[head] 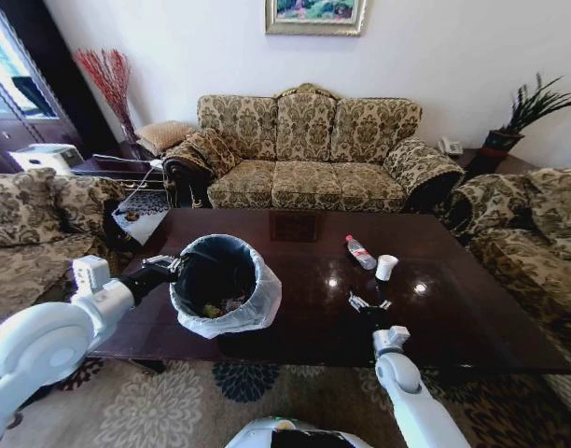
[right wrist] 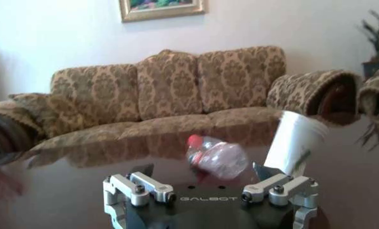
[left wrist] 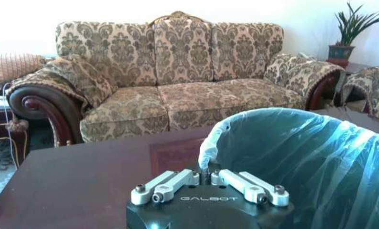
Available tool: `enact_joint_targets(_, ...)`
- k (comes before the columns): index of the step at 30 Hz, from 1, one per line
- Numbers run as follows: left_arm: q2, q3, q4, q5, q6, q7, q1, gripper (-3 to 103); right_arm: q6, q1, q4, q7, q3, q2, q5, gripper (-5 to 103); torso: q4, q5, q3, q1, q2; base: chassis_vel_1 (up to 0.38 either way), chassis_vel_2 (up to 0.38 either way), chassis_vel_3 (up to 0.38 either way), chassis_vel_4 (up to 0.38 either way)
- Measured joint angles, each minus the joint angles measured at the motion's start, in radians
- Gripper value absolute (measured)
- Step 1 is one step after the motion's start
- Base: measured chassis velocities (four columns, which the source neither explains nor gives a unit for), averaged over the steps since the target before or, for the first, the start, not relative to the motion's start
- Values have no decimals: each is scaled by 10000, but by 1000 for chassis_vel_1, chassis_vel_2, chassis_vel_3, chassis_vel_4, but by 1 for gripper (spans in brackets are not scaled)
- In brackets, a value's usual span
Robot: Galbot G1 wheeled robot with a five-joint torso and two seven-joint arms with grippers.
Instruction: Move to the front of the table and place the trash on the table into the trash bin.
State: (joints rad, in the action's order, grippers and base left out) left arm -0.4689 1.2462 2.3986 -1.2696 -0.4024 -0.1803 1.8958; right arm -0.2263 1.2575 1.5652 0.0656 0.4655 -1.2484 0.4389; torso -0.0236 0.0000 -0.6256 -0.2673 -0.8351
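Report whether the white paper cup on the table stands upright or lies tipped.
Upright: the white paper cup stands on its narrow base on the dark glossy table.

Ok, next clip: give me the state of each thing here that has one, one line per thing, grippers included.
trash bin: upright on the table, bag over rim, some litter inside
left gripper: shut on the trash bin's rim
right gripper: open, low over the table, near the cup
paper cup: upright on the table
plastic bottle: lying on its side, red cap on
table: bottle and cup left on it
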Motion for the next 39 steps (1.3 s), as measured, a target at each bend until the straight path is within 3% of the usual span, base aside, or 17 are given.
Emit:
enact_joint_targets(10, -20, -8, -15, 1, 21, 11, -4, 4, -390, -256, -550, 1080, 614, -216, 74, 100, 1, 2, 0, 0, 0, 0, 0, 0, 0)
enact_joint_targets(22, 0, -30, -6, 32, 26, 27, 17, 4, -492, -896, -1781, 1286, 1424, 74, 447, 100, 2, 2, 0, 1, 0, 0, 0, 0, 0)
enact_joint_targets(39, -108, -148, -24, 155, 167, 193, -13, 4, 873, -1854, -2801, 690, 1543, 657, 1157, 100, 0, 0, 0, 0, -1, 0, 0, 0, 0)
